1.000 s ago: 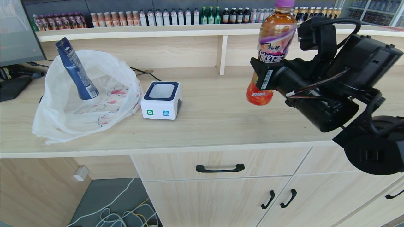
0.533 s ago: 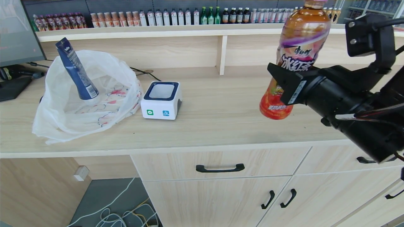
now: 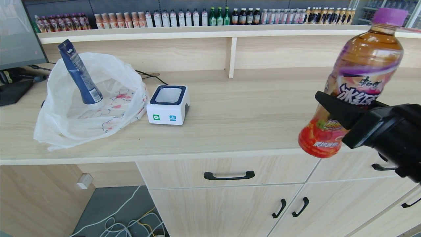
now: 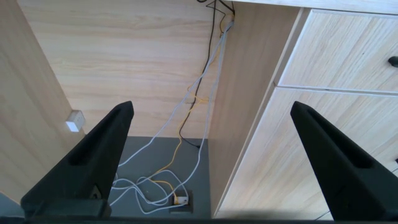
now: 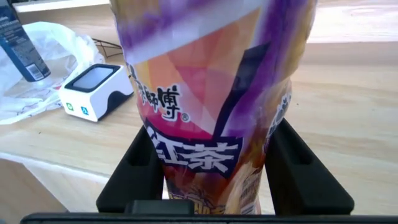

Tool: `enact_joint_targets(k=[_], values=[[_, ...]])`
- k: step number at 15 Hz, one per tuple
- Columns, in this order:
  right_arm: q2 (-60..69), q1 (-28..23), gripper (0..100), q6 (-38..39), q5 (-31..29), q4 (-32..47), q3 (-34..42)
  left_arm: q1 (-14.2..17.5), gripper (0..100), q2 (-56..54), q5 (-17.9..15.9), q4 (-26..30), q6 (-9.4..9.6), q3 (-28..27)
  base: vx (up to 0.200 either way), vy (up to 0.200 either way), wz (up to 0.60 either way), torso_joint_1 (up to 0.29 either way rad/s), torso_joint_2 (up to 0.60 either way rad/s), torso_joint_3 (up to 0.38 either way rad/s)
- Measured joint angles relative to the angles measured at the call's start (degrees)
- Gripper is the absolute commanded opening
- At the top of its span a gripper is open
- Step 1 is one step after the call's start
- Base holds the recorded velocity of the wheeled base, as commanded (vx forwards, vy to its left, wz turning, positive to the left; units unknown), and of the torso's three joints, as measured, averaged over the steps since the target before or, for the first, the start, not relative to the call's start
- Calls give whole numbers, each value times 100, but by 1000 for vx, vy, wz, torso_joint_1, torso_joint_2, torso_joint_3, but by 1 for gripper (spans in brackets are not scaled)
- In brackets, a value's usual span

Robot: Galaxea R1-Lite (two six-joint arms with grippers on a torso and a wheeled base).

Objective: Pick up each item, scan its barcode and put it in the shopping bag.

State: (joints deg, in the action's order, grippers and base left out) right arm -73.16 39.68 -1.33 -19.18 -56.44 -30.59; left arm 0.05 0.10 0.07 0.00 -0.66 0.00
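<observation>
My right gripper (image 3: pixel 345 113) is shut on an iced tea bottle (image 3: pixel 357 84) with a purple cap, held tilted in the air off the counter's front right edge. The wrist view has the bottle (image 5: pixel 211 106) clamped between both fingers (image 5: pixel 140 168). A white scanner box (image 3: pixel 168 104) sits on the wooden counter (image 3: pixel 236 112), and beside it lies the open white shopping bag (image 3: pixel 88 98) with a blue tube (image 3: pixel 79 72) standing inside. My left gripper (image 4: pixel 211 162) hangs open below the counter, over floor cables.
A shelf of drink bottles (image 3: pixel 197 16) runs along the back. A monitor (image 3: pixel 16 33) stands at the far left. Drawers and cabinet doors with black handles (image 3: pixel 229 175) lie under the counter. Cables (image 4: pixel 168 180) trail on the floor.
My right arm has carried the bottle right and towards me, from above the counter to past its front edge. Bag, tube and scanner stayed put.
</observation>
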Motion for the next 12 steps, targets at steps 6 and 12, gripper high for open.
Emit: enact_joint_targets(k=[6, 12], values=[[835, 375, 0, -78, -4, -5, 937, 5, 100, 0, 0, 0, 0, 0, 0, 0, 0, 0, 0, 0], [1304, 522, 0, -819, 18, 20, 1603, 2, 100, 0, 0, 0, 0, 0, 0, 0, 0, 0, 0, 0]])
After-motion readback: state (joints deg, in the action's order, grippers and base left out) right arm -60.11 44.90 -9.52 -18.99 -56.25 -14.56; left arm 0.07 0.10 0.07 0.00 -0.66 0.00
